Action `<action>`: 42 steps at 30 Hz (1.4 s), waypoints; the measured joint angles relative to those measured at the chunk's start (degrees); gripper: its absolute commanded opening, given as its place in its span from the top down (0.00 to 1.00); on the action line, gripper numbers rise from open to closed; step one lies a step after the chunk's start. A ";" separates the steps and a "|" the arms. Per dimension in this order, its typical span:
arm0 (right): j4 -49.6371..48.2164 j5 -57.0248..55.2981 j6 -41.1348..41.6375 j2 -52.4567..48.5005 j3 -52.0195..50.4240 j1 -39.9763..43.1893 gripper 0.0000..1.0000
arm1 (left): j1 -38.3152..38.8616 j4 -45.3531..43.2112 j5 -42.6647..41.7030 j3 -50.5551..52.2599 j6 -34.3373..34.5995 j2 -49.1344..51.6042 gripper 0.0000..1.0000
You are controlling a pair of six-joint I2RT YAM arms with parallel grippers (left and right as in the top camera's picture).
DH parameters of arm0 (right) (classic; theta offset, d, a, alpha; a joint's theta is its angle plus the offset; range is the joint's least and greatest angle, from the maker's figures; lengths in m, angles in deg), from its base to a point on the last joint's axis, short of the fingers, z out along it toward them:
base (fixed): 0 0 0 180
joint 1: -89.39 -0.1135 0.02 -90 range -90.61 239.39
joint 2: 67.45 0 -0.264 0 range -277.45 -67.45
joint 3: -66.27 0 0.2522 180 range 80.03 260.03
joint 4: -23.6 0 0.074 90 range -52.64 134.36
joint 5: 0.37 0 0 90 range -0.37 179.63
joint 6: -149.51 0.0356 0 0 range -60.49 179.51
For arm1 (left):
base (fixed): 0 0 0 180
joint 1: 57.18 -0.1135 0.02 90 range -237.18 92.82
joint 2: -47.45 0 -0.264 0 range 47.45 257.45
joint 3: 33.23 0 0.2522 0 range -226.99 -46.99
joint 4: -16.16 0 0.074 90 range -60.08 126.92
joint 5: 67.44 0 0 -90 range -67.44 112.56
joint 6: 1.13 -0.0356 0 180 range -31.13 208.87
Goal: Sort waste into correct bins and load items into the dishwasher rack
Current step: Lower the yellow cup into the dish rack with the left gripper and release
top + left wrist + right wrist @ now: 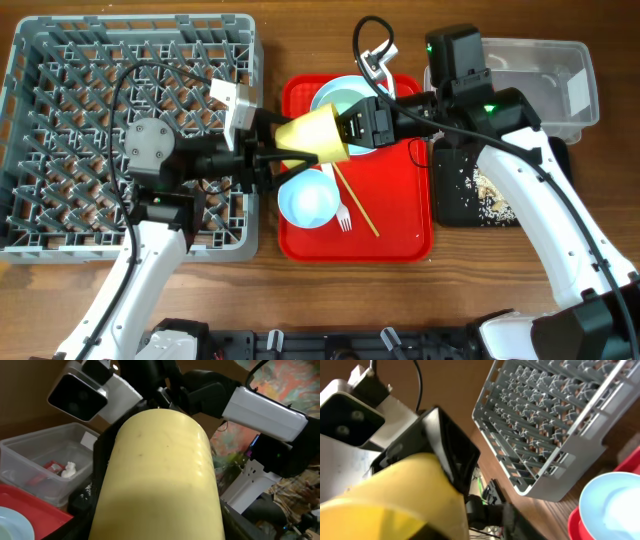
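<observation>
overhead centre: we judge a handover, left gripper (285,152) and right gripper (352,128) both clamped on yellow cup (318,135); right should release next.

Smooth matt yellow cup (318,135), moulded grey plastic rack (130,22), clear glossy plastic tub (580,90), shiny red tray (400,220), grained wooden table (400,300)

Setting: robotics test bench staged as kitchen clean-up. Wooden tabletop (450,290) carries white robot arms (545,210) with loose cabling; dishwasher rack (140,20) stands free far left, clear tub (540,50) far right. White metal frame (248,477) and clutter beyond.
</observation>
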 measured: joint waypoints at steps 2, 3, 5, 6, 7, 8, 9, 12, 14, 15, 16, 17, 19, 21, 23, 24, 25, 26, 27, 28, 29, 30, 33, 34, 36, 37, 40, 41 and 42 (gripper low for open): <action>0.81 -1.22 0.15 0.00 0.00 0.00 0.56 | 0.04 1.92 -0.11 -0.02 -0.02 0.00 0.47; 1.25 -1.88 0.11 0.00 0.00 0.00 0.55 | 0.04 3.41 -0.09 -0.02 -0.22 0.00 0.48; 2.45 -3.61 0.15 0.00 0.00 0.00 0.53 | -0.28 6.56 -0.09 -0.07 -1.11 0.00 0.48; 2.89 -4.24 0.15 0.00 0.00 0.00 0.52 | -0.55 7.72 -0.11 -0.07 -1.51 0.00 0.49; 3.98 -6.49 0.13 0.00 0.00 0.00 0.51 | -1.46 9.33 -0.09 -0.07 -2.10 0.00 0.50; 4.63 -7.96 0.17 0.00 0.00 0.00 0.50 | -2.14 10.32 -0.09 -0.07 -2.38 0.00 0.50; 5.79 -10.25 0.11 0.00 0.00 0.00 0.50 | -3.21 11.37 -0.09 -0.07 -2.71 0.00 0.50; 7.02 -16.11 0.13 0.00 0.00 0.02 0.49 | -6.60 13.94 -0.04 -0.07 -3.48 0.00 0.53; 7.13 -19.65 0.13 0.00 0.00 0.20 0.48 | -9.53 17.25 0.35 -0.11 -4.50 0.00 0.60; 7.17 -21.03 0.11 0.00 0.00 0.37 0.48 | -10.51 19.10 0.70 -0.13 -5.16 0.00 0.63; 7.21 -22.58 0.13 0.00 0.00 0.68 0.48 | -11.56 21.14 1.29 -0.13 -5.88 0.00 0.65; 7.28 -24.02 0.11 0.00 0.00 1.14 0.48 | -12.81 23.85 2.16 -0.17 -6.88 0.00 0.69; 7.87 -26.25 -0.07 0.00 0.00 2.16 0.48 | -14.58 28.50 4.52 -0.20 -8.72 0.00 0.77; 8.83 -27.85 -0.35 0.00 0.00 3.06 0.48 | -15.96 32.26 7.52 -0.17 -10.27 0.00 0.79; 10.84 -30.21 -0.66 0.00 0.00 4.20 0.49 | -17.14 35.17 10.78 -0.17 -11.17 0.00 0.83; 12.00 -31.36 -1.01 0.00 0.00 4.79 0.50 | -17.77 36.76 12.66 -0.17 -11.56 0.00 0.88; 12.74 -32.20 -1.31 0.00 0.00 5.29 0.50 | -18.43 38.25 14.36 -0.17 -11.89 0.00 0.92; 13.97 -33.35 -1.70 0.00 0.00 5.97 0.51 | -18.95 39.39 15.72 -0.17 -12.11 0.00 0.94; 14.88 -34.23 -2.10 0.00 0.00 6.51 0.51 | -19.67 41.42 17.59 -0.26 -12.13 -0.02 0.94; 16.13 -35.41 -2.51 0.00 0.00 7.19 0.52 | -20.20 43.56 18.91 -0.39 -12.24 -0.02 0.95; 16.96 -36.20 -2.99 0.00 0.02 7.65 0.52 | -20.81 46.45 20.68 -0.66 -12.39 -0.02 0.96; 18.18 -37.11 -3.41 0.00 0.11 8.17 0.52 | -21.29 49.31 22.27 -1.03 -12.61 -0.02 0.96; 22.27 -40.92 -5.01 0.00 1.53 9.86 0.52 | -23.02 60.08 28.98 -4.85 -12.70 -0.02 0.96; 23.28 -42.03 -5.57 0.00 2.36 10.25 0.52 | -23.34 63.14 31.12 -6.40 -12.83 -0.02 0.96; 25.00 -44.28 -6.64 0.00 4.48 10.95 0.52 | -24.04 68.76 36.26 -10.45 -13.09 -0.02 0.96; 25.44 -45.18 -7.02 0.00 5.38 11.17 0.52 | -24.41 71.32 39.12 -12.76 -13.14 -0.02 0.96; 26.14 -46.97 -7.91 0.00 7.19 11.61 0.52 | -25.20 77.88 47.60 -18.25 -13.38 -0.20 0.96; 26.32 -47.39 -8.00 0.00 7.23 11.61 0.52 | -25.35 79.19 49.77 -19.21 -13.38 -0.24 0.96; 26.60 -47.82 -8.13 0.00 7.23 11.61 0.52 | -25.49 80.48 53.11 -20.11 -13.40 -0.35 0.96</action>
